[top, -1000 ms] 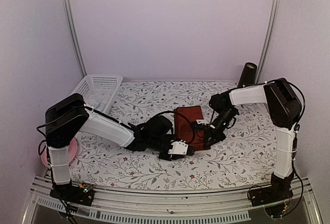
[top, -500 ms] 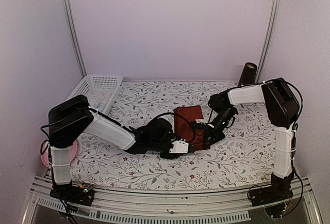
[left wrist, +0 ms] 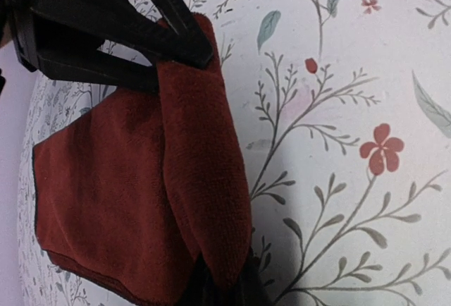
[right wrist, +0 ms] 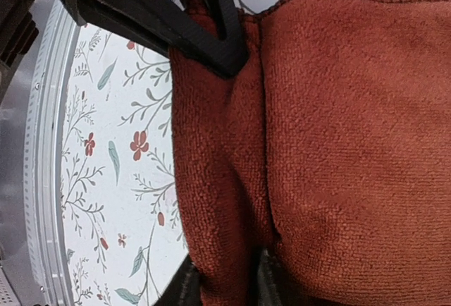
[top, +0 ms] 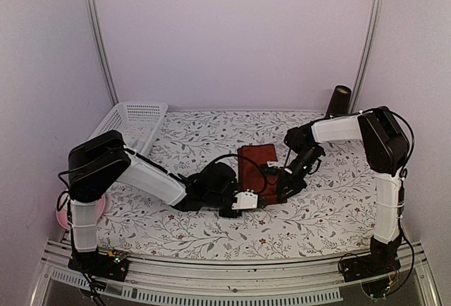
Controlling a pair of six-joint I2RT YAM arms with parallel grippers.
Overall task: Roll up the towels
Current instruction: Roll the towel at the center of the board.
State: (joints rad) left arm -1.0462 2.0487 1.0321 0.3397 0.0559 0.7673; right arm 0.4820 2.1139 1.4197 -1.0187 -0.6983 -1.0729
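Note:
A dark red towel [top: 257, 163] lies on the flowered table, its near edge turned over into a thick rolled fold [left wrist: 204, 179] beside the flat part [left wrist: 99, 193]. My left gripper [top: 263, 198] comes in from the left and is shut on one end of the fold [left wrist: 220, 288]. At the other end my right gripper [top: 280, 187] has its two fingers on either side of the fold [right wrist: 225, 285], with cloth filling the gap. Each wrist view shows the other gripper's black fingers at the top, on the far end of the fold.
A white slotted basket [top: 134, 124] stands at the back left. A dark cylinder [top: 341, 100] stands at the back right by the frame post. A pink object [top: 99, 207] lies by the left arm's base. The metal rail [top: 232, 278] runs along the near edge.
My left arm has slid a little toward the towel and its jaws have closed on the end of the fold. The right arm has hardly moved.

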